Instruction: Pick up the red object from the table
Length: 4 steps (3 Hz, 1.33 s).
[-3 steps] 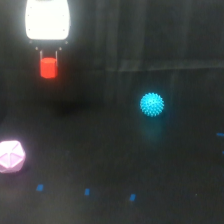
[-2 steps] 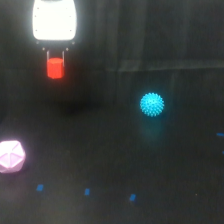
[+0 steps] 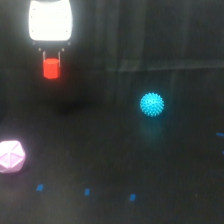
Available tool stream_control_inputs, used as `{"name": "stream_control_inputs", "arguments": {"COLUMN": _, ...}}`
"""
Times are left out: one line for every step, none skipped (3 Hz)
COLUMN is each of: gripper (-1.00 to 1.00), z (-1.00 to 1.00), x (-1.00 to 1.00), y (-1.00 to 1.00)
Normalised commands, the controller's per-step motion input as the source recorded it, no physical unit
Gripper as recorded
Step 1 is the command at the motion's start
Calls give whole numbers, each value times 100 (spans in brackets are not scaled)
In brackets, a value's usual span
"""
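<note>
Pink polyhedron point(image 3: 11, 156): pale, faceted, matte; well below the hand, slightly to its left in the exterior view. Unmoved.
Hand point(image 3: 51, 61): white, glowing body, overexposed; two thin fingers clenched on the red object. It sits at about the same height but slightly further left in view than a second ago.
Red object point(image 3: 51, 68): small, bright red-orange, blocky; facets too blurred to count. Held directly beneath the hand, apparently clear of the counter, a soft shadow lying below it.
Change noted: hand and block have shifted together, so in my judgement the pick-up is made and holding.
Cyan ball point(image 3: 152, 104): spiky, rubbery-looking; well right of the hand, lower. Unmoved.
Counter point(image 3: 165, 170): near-black, flat, few small blue marks.
</note>
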Motion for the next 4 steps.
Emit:
{"name": "stream_control_inputs", "arguments": {"gripper": -97, "z": 13, "x": -8, "y": -4}}
{"name": "stream_control_inputs", "arguments": {"gripper": -97, "z": 11, "x": 2, "y": 0}}
{"name": "stream_control_inputs", "arguments": {"gripper": -97, "z": 0, "x": -4, "y": 4}}
{"name": "stream_control_inputs", "arguments": {"gripper": -100, "z": 71, "x": -65, "y": 18}}
